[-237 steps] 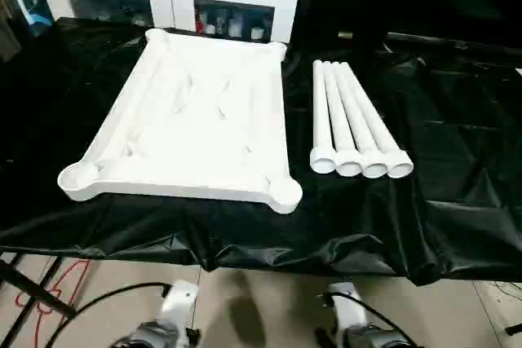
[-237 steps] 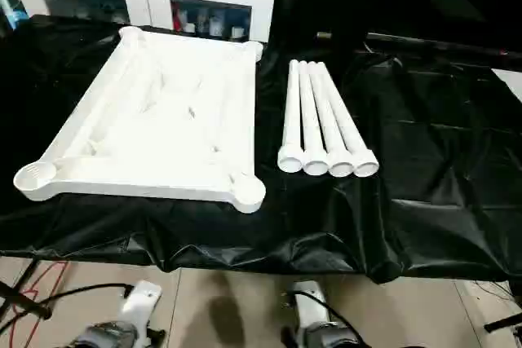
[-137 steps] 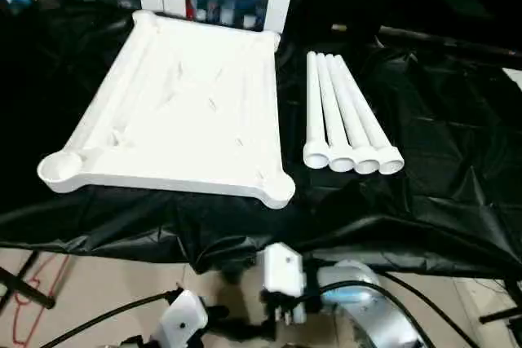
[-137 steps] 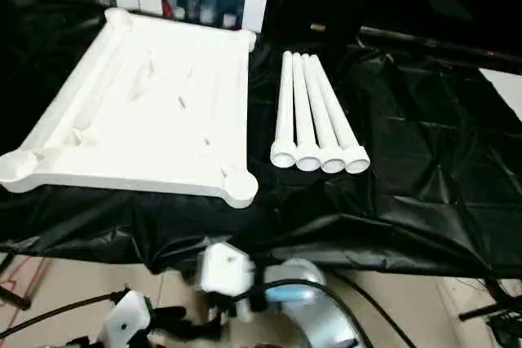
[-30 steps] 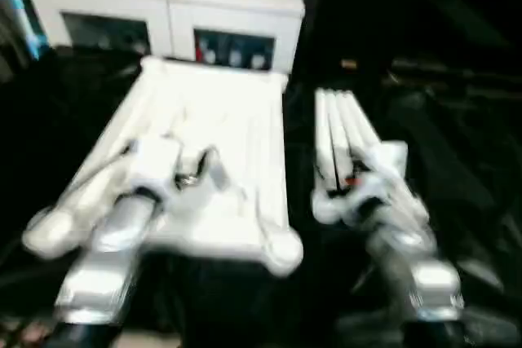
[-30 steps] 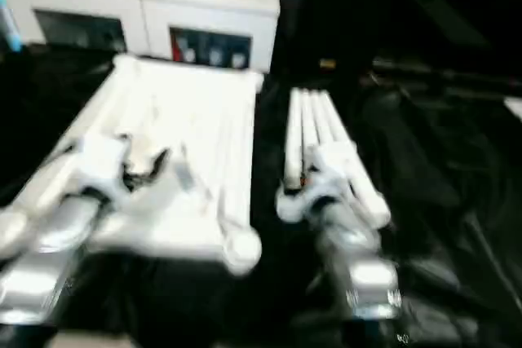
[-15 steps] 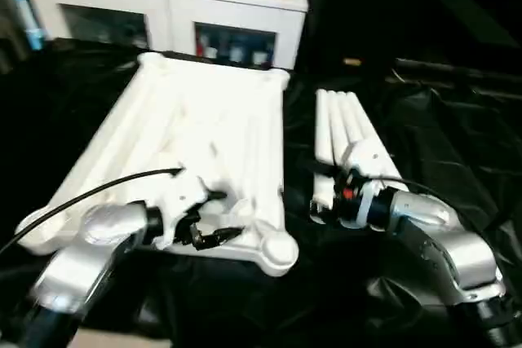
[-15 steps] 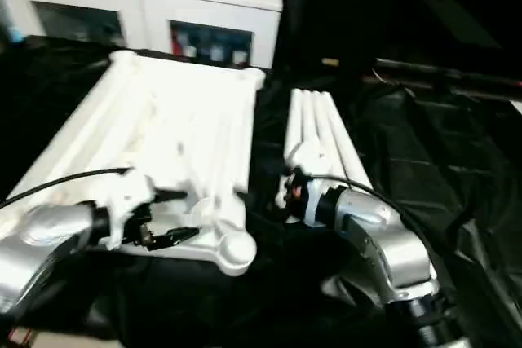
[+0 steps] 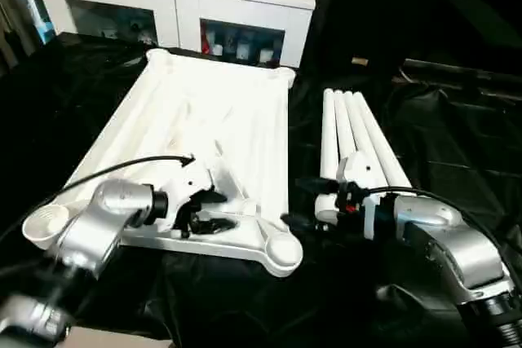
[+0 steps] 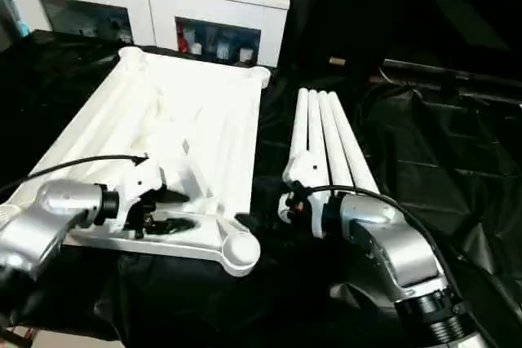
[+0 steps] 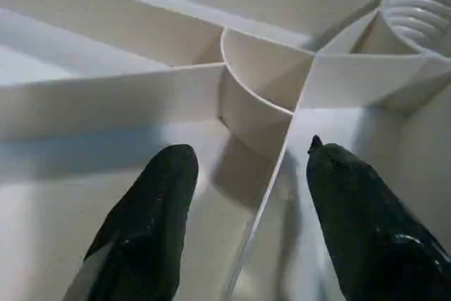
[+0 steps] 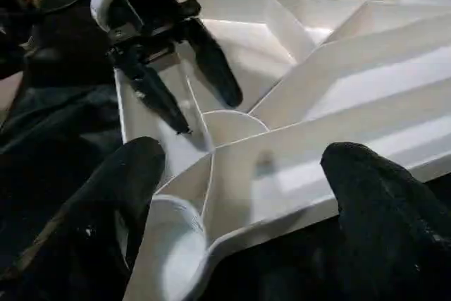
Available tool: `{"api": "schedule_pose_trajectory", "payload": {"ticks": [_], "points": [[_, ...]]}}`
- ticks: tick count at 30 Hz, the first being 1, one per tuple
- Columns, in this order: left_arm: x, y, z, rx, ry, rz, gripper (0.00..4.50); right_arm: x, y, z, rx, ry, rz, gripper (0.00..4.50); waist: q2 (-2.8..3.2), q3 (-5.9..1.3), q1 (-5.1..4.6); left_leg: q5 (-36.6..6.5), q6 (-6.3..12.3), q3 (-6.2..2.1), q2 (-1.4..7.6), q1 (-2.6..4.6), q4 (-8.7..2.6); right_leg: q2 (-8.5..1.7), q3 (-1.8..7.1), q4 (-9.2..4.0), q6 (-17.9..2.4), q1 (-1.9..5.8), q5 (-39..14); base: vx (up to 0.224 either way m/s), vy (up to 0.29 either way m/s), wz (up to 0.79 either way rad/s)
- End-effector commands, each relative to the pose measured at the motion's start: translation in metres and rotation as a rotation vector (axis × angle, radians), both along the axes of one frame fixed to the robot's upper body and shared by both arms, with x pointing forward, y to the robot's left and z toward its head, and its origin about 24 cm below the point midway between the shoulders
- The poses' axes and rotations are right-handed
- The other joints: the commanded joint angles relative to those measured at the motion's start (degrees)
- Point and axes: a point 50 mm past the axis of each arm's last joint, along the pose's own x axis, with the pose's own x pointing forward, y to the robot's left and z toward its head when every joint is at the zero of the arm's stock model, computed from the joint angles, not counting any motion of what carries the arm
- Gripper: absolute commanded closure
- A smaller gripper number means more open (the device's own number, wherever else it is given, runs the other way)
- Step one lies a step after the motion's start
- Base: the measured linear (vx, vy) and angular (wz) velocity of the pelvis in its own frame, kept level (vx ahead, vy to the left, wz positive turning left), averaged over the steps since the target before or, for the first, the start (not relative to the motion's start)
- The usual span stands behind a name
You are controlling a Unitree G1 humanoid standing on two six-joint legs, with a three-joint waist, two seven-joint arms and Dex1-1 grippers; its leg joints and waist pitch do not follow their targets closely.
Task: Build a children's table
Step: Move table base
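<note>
The children's table lies in parts on a black cloth. Its white top (image 9: 212, 120) is upside down, ribs up. The four white legs (image 9: 359, 132) lie side by side to its right. My left gripper (image 9: 214, 211) is over the top's near edge, open, one finger on each side of a rib (image 11: 271, 167) beside the near-right corner socket (image 9: 281, 252). My right gripper (image 9: 298, 204) is just right of that corner, pointing left at it, open wide with nothing held. The right wrist view looks between its fingers (image 12: 106, 209) at the socket (image 12: 169, 244) and my left gripper (image 12: 204, 112).
A white cabinet with glass doors (image 9: 188, 6) stands behind the table. The black cloth (image 9: 457, 144) covers the work surface and hangs wrinkled over the near edge. The near-left corner socket (image 9: 45, 224) lies close to my left forearm.
My left gripper has moved further over the top's near edge and its fingers have drawn closer together. My right gripper has reached left toward the near-right corner. The camera has also shifted.
</note>
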Motion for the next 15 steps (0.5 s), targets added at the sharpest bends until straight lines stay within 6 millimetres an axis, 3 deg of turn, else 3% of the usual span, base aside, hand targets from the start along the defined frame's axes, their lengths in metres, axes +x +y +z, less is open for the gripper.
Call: {"api": "schedule_pose_trajectory", "payload": {"ticks": [1, 5, 15], "points": [[0.0063, 0.0002, 0.0029, 0.038, -0.015, -0.016, 2.0, 0.0014, -0.0025, 0.0037, -0.007, -0.008, 0.014, 0.43, 1.02, -2.88, 0.2, -7.6, -0.23, -1.12, 3.39, 1.25, -4.94, -5.14, 2.76, -4.41, -13.1, 1.78, 3.0, 0.0, 0.0, 0.0], [0.0082, -0.0006, 0.0019, 0.047, -0.019, -0.02, 2.32, -0.0006, -0.0023, 0.0046, 0.006, -0.003, 0.018, 0.43, 0.98, -2.69, 0.37, -10.1, -1.11, -1.2, 3.65, 1.4, -5.22, -5.34, 2.84, -4.86, -12.5, 1.61, -1.9, 0.0, 0.0, 0.0], [0.0118, 0.0008, 0.0012, 0.072, -0.059, 0.033, 3.11, -0.0032, -0.001, 0.0014, 0.006, 0.002, 0.008, 0.43, 1.14, -2.62, 0.79, -10.9, -1.52, -1.2, 3.7, 1.49, -5.33, -5.46, 2.93, -5.07, -12.4, 1.42, -2.8, 0.0, 0.0, 0.0]]}}
